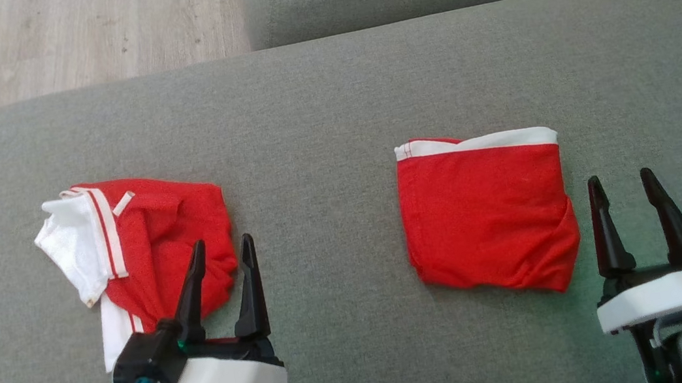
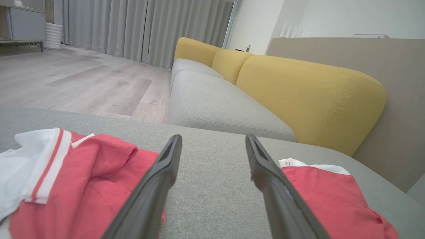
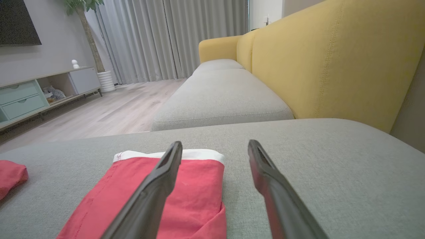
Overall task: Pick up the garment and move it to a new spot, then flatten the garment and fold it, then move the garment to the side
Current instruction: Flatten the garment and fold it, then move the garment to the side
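garment (image 1: 156,235) lies bunched on the left of the grey cushion (image 1: 317,109) (white sleeve sticking out on its left). left gripper (image 1: 222,241) is spread and empty, fingers over the garment's near right edge, contact unclear. right gripper (image 1: 620,176) is also spread and empty, well apart from the garment, just right of the folded red shorts (image 1: 482,212).

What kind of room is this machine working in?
Most likely a home living room. There is a grey sofa with yellow backrests, floor-length grey curtains beside a wooden floor, and a low media cabinet under a dark wall screen.
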Motion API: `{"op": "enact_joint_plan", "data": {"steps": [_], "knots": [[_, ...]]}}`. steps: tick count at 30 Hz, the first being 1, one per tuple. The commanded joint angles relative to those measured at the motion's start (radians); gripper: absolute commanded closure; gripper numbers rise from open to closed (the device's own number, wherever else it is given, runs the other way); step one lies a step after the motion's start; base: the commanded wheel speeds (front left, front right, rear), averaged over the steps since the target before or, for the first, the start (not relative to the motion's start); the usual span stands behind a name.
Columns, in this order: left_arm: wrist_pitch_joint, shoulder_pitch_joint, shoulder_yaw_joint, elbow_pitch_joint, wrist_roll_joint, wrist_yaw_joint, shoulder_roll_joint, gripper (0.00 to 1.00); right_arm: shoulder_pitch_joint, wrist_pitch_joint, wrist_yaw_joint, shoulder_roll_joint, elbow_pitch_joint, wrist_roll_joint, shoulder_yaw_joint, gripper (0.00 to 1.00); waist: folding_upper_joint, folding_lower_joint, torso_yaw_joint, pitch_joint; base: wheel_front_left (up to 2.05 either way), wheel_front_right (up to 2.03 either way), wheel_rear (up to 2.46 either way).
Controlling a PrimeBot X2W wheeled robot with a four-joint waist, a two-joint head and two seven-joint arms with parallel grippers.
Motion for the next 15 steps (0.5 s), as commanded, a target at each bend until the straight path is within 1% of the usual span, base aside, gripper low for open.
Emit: {"op": "enact_joint_plan", "data": {"steps": [1,5,11,15], "knots": [[-0.010,-0.038,0.029,-0.033,0.009,-0.002,0.002,0.00,-0.025,-0.010,-0.001,-0.003,-0.024,-0.001,0.016,0.00,0.0000,-0.0002,0.002,-0.001,0.00,0.00,0.00],[-0.010,-0.036,0.022,-0.032,0.008,0.000,0.002,0.00,-0.043,0.019,-0.001,-0.003,0.022,-0.019,-0.019,0.00,0.0000,-0.0002,0.008,0.007,0.00,0.00,0.00],[-0.010,-0.043,0.010,-0.031,0.014,0.000,0.002,0.00,-0.097,0.090,-0.001,-0.003,0.144,0.011,-0.076,0.00,0.0000,-0.0002,0.024,0.037,0.00,0.00,0.00],[-0.010,-0.055,0.004,-0.028,0.021,-0.003,0.002,0.00,-0.142,0.104,-0.001,-0.003,0.213,0.030,-0.073,0.00,0.0000,-0.0002,0.039,0.064,0.00,0.00,0.00]]}}
